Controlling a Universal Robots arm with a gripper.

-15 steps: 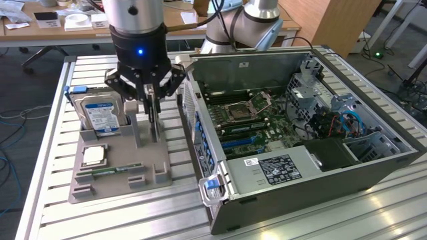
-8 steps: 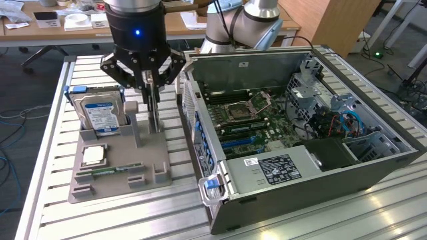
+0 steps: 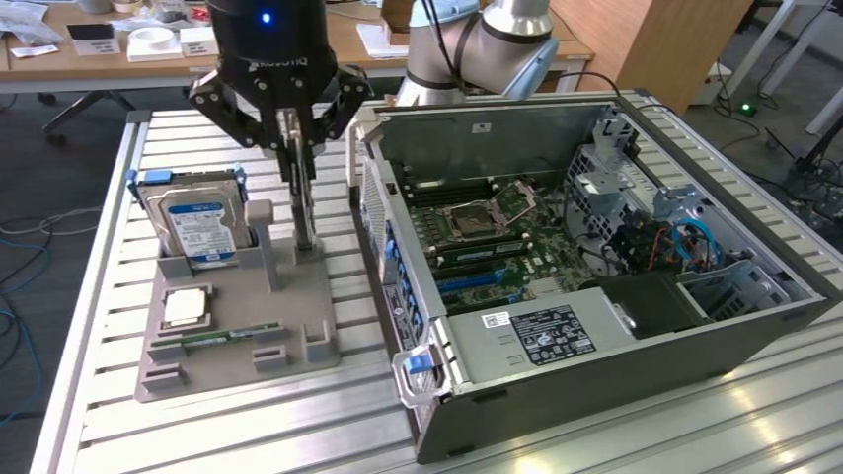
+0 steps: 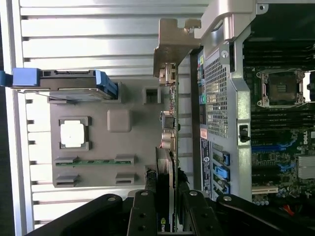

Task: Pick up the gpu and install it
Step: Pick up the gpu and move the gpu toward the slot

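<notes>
The black claw (image 3: 300, 148) is squeezing the thin flat black gpu card with the silver metal end (image 3: 304, 212). The card is standing on its edge over the grey plastic tray (image 3: 217, 367), just beside the open grey computer box (image 3: 593, 395) on the metal table (image 3: 197, 430).

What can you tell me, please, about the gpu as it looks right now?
The gpu is a thin, flat card seen almost edge-on. It stands upright with its lower end at the grey holder, beside the open case. A silver metal bracket closes one end. The gripper clasps its upper part from both sides. Whether it rests in the holder or is lifted is unclear.
</notes>
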